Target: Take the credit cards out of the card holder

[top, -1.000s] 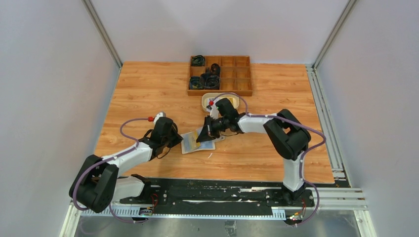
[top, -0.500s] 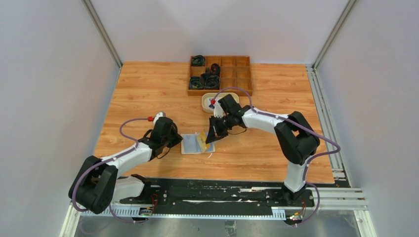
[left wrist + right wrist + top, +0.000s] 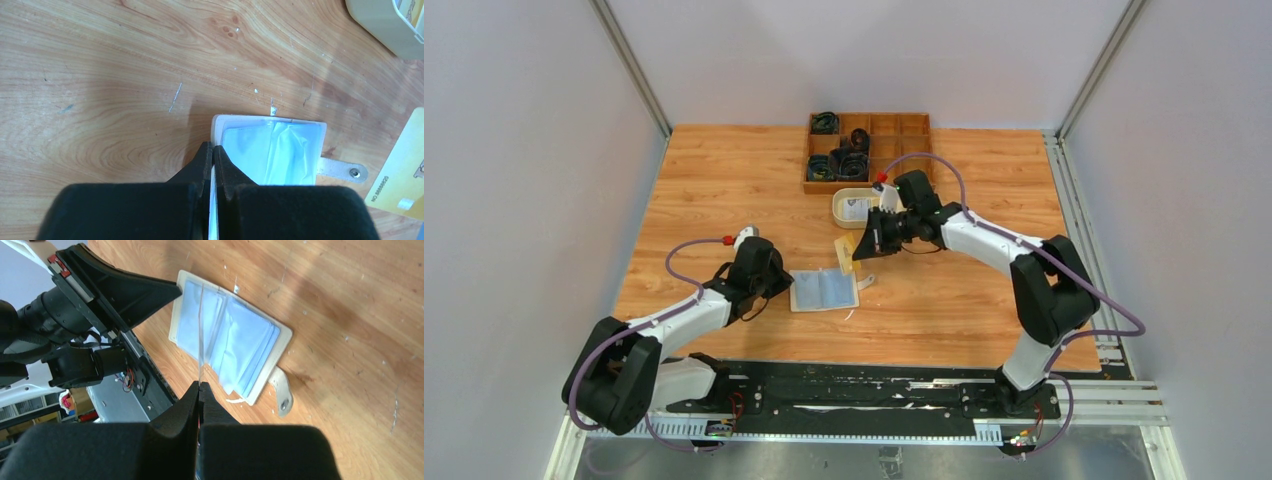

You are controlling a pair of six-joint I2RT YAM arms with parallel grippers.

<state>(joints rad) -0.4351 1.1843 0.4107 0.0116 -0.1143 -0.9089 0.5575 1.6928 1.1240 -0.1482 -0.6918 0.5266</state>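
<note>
Left gripper [image 3: 212, 148]: jaws closed on the edge of the wallet [image 3: 270, 150].
Right gripper [image 3: 199, 386]: jaws closed on a yellow card [image 3: 845, 247], held above the table [image 3: 724, 180].
Wallet: open, flat on the table.
Dish [image 3: 836, 214]: holds a pale card [image 3: 856, 207].

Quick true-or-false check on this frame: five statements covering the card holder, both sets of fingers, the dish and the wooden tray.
1. The card holder lies open on the table. True.
2. The left fingers are open and clear of the card holder. False: they are shut on its left edge.
3. The right fingers grip a yellow card lifted clear of the holder. True.
4. The dish has nothing in it. False: something flat, like a card, lies inside.
5. Every compartment of the tray holds black cables. False: only those on its left side do.
</note>
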